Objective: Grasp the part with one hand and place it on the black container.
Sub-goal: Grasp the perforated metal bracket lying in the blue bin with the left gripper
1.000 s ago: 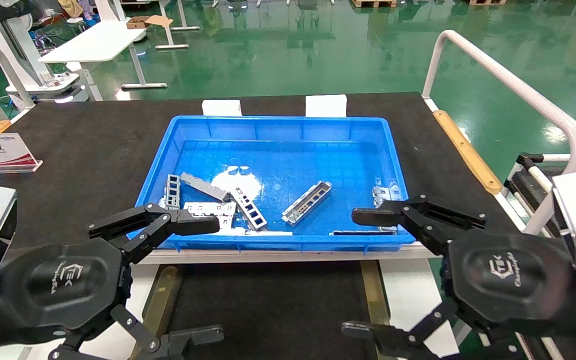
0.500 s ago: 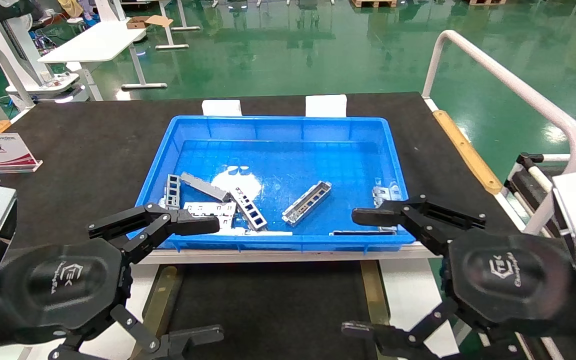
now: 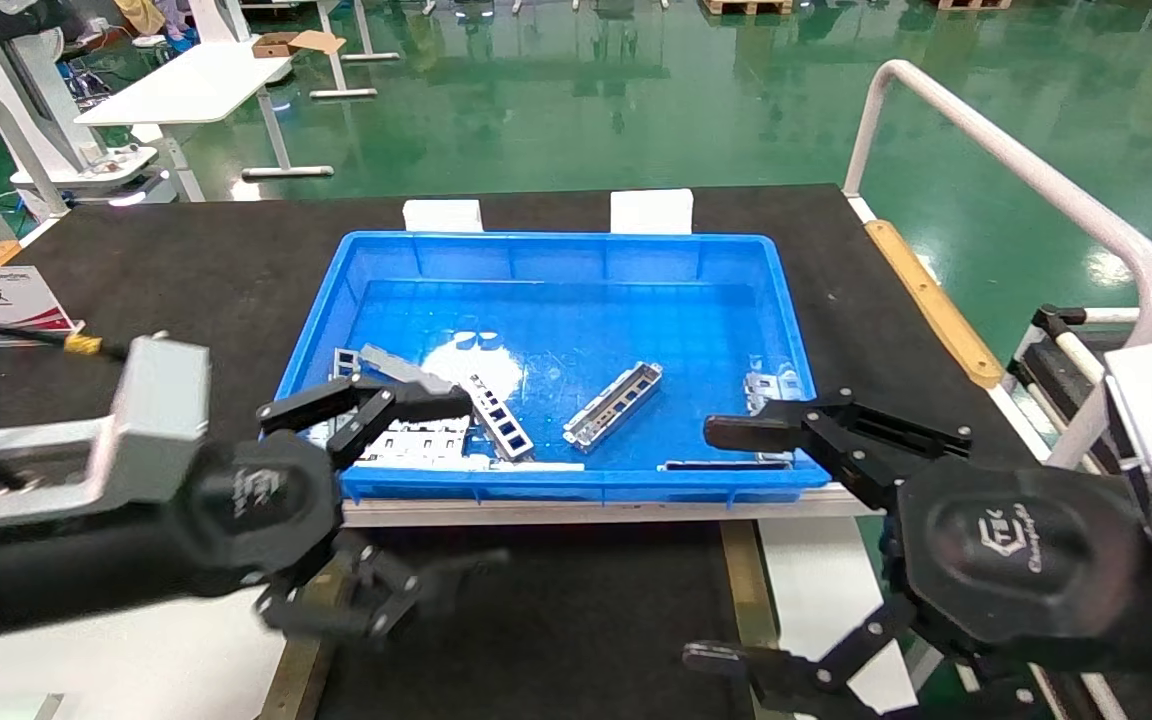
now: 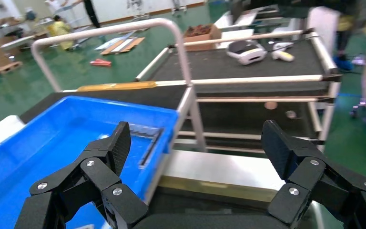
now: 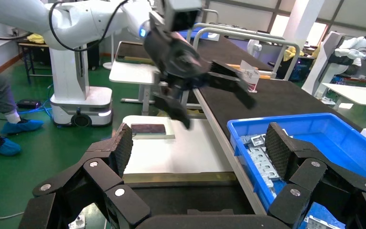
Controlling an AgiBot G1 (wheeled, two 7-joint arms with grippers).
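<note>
You've got the blue bin sitting mid-counter on the black mat, two white blocks just behind its far wall. A red-and-white sign card stands at the counter's left edge. A white guard rail curves along the right, green floor beyond.

- The left gripper is blurred at its lower finger, beside the bin.
- Its upper finger hides some of the plates in the bin's left corner.
- The right gripper covers a bracket by the bin's right wall.
- The sign, left of the bin, is cut off and partly hidden.
</note>
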